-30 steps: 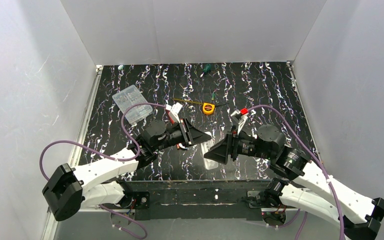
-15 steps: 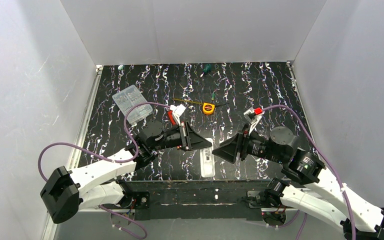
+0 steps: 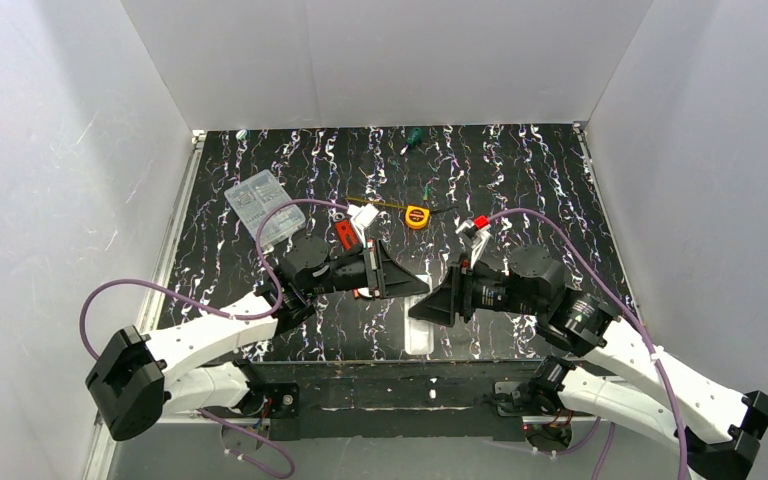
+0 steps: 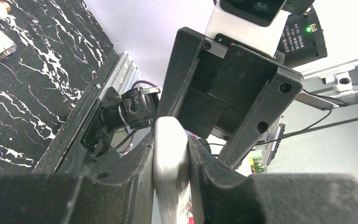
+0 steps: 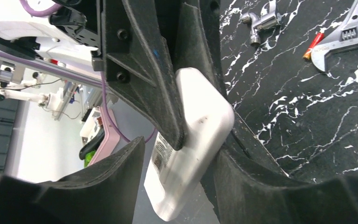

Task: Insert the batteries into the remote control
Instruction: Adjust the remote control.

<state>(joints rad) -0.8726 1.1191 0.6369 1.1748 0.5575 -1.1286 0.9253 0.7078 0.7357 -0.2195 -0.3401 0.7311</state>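
1. Top external view: I see the left gripper [image 3: 420, 284] and right gripper [image 3: 413, 311] meeting above the surface's [image 3: 520, 180] near edge.
2. The remote control [image 3: 417, 336] hangs between them, long axis toward the bases. The left jaws clamp it, the right jaws straddle it, and I cannot tell whether they grip.
3. One battery [image 5: 313, 45] lies well apart from the remote control.

The light in here is bright and even, coming from overhead. The plain white enclosure walls [image 3: 60, 150] glow softly, and the black marble-patterned tabletop with white veins [image 3: 520, 180] carries only faint shadows under the arms. Close up at the left gripper [image 4: 170, 142], its black fingers [image 4: 74, 196] look dark and blurred, while the slim white plastic remote control [image 4: 170, 177] is evenly lit. At the right gripper [image 5: 179, 151] the near fingers [image 5: 65, 186] are soft, the tabletop behind is sharp, and the room at left is washed out.
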